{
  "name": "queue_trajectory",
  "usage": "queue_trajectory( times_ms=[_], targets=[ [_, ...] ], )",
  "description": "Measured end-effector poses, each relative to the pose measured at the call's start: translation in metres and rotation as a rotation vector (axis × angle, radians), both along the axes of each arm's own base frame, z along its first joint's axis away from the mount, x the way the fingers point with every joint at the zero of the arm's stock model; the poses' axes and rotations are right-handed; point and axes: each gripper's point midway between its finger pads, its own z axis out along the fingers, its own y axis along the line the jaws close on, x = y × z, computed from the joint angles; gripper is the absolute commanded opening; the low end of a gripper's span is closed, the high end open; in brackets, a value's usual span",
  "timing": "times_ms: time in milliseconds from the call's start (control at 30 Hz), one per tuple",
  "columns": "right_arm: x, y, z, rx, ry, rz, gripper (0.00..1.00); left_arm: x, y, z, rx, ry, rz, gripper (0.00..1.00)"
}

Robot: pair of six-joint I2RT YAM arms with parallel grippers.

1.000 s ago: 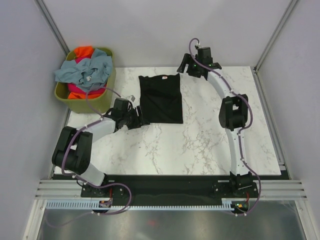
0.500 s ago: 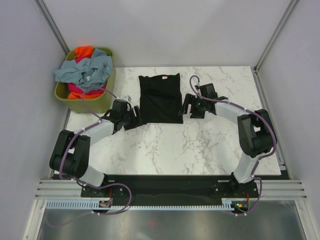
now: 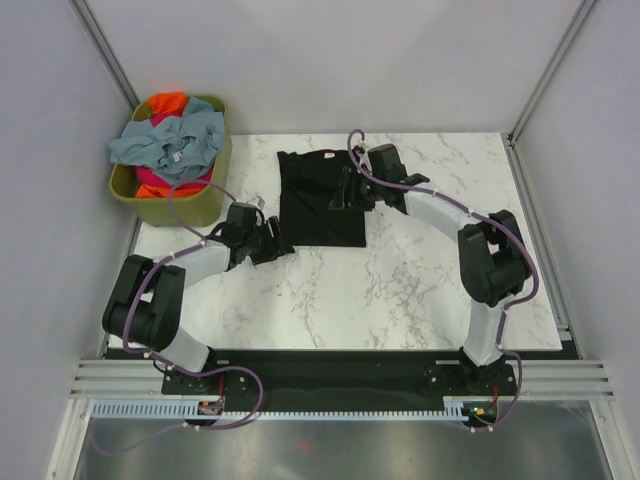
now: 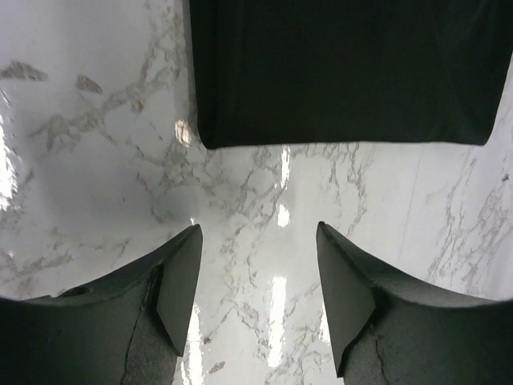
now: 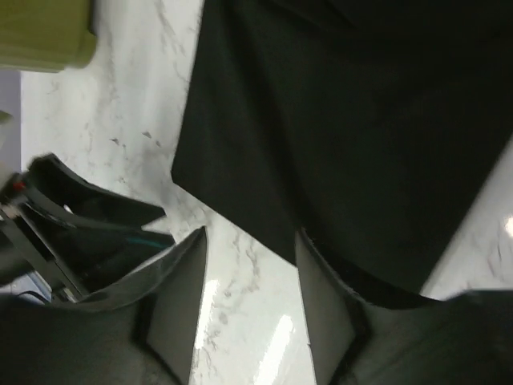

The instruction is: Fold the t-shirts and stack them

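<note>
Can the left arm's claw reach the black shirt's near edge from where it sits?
Likely yes: the left claw is open and faces the black t-shirt's near hem, with only bare table between.

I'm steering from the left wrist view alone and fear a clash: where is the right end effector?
Observer: The right end effector is above the right side of the black t-shirt, jaws apart.
Operator: Any more shirts around?
Observer: Yes, the other t-shirts sit heaped in the green basket at the table's far left corner.
</note>
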Motion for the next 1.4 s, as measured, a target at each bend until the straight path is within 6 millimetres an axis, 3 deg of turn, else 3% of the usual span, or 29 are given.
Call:
queue_trajectory(
  times_ms=[100, 167, 233, 367, 500, 567, 667, 800, 1000, 1100, 1133, 1200, 1233, 1333, 1400],
  targets=[
    [0.030, 0.029, 0.013, 0.030, -0.064, 0.029, 0.30, -0.018, -0.004, 0.000, -0.035, 0.022, -0.018, 0.65],
    [0.047, 0.041, 0.006, 0.036, -0.060, 0.039, 0.10, -0.030, -0.007, 0.009, -0.062, 0.027, -0.036, 0.65],
    [0.064, 0.051, -0.009, 0.034, -0.045, 0.041, 0.04, -0.040, -0.011, 0.030, -0.093, 0.006, -0.064, 0.66],
    [0.077, 0.056, -0.045, 0.005, 0.020, 0.037, 0.02, -0.051, -0.011, 0.090, -0.115, -0.106, -0.106, 0.69],
    [0.084, 0.057, -0.060, -0.015, 0.055, 0.032, 0.04, -0.058, -0.002, 0.144, -0.092, -0.252, -0.129, 0.70],
    [0.092, 0.058, -0.060, -0.017, 0.049, 0.025, 0.05, -0.066, 0.005, 0.156, -0.074, -0.296, -0.129, 0.70],
    [0.108, 0.060, -0.053, -0.009, 0.017, 0.012, 0.08, -0.077, 0.013, 0.157, -0.049, -0.309, -0.124, 0.70],
    [0.139, 0.056, -0.039, 0.006, -0.044, -0.021, 0.15, -0.088, 0.019, 0.142, -0.025, -0.263, -0.125, 0.70],
    [0.185, 0.030, -0.037, -0.046, -0.147, -0.104, 0.22, -0.089, 0.023, 0.132, 0.006, -0.233, -0.117, 0.70],
    [0.203, 0.023, -0.036, -0.057, -0.209, -0.125, 0.39, -0.089, 0.023, 0.129, 0.013, -0.219, -0.120, 0.70],
    [0.207, 0.022, -0.034, -0.057, -0.223, -0.129, 0.60, -0.089, 0.023, 0.128, 0.015, -0.217, -0.120, 0.70],
    [0.213, 0.020, -0.030, -0.051, -0.253, -0.137, 0.74, -0.088, 0.024, 0.127, 0.017, -0.215, -0.119, 0.70],
    [0.217, 0.017, -0.025, -0.048, -0.278, -0.140, 0.86, -0.088, 0.024, 0.127, 0.019, -0.214, -0.117, 0.71],
    [0.215, 0.008, -0.011, -0.048, -0.299, -0.147, 0.95, -0.086, 0.026, 0.122, 0.032, -0.202, -0.108, 0.72],
    [0.204, -0.003, 0.001, -0.052, -0.287, -0.151, 0.97, -0.084, 0.026, 0.117, 0.042, -0.185, -0.103, 0.73]
  ],
)
